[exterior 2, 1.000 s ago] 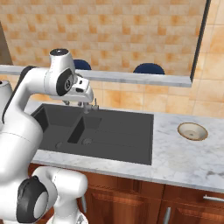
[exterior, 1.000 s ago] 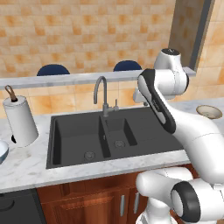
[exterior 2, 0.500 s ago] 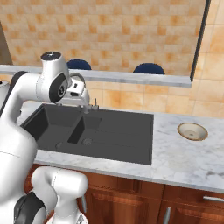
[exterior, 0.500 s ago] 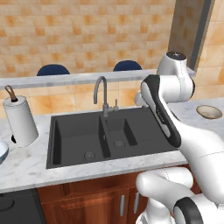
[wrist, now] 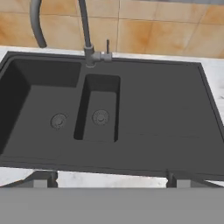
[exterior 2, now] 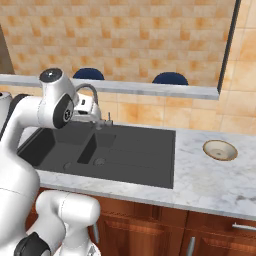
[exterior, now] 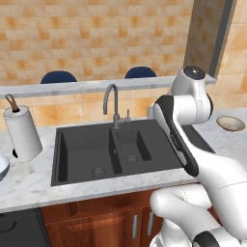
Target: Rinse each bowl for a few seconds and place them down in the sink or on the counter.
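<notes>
Now sinking in the left base view — the arm's upper joint sitting lower than half a second ago, and lower still than a second ago, with the white forearm crossing in front of the sink's (exterior: 96, 154) right flank. In the right base view, drawing leftward, the shoulder joint now close to the tap (exterior 2: 90, 95) and partly covering it. Holding nothing: gripper (wrist: 107, 178) with its two dark fingertips (wrist: 41, 178) set wide apart at the bottom of the hand view, spread over the counter's (wrist: 109, 178) front strip and looking down into both basins, large one on the left, small one beside it under the gooseneck tap (wrist: 85, 30).

Resting unchanged on the counter (exterior 2: 210, 175) well to the right of the sink (exterior 2: 120, 152): the tan-beige bowl (exterior 2: 220, 149), upright, brown rim showing, also seen at the right edge of the left base view (exterior: 230, 122). Peeking in at the far left edge, just past the paper towel roll (exterior: 20, 132): the pale blue bowl (exterior: 2, 166), mostly cut off. Staying put along the ledge behind — two dark blue chair tops (exterior: 58, 77).
</notes>
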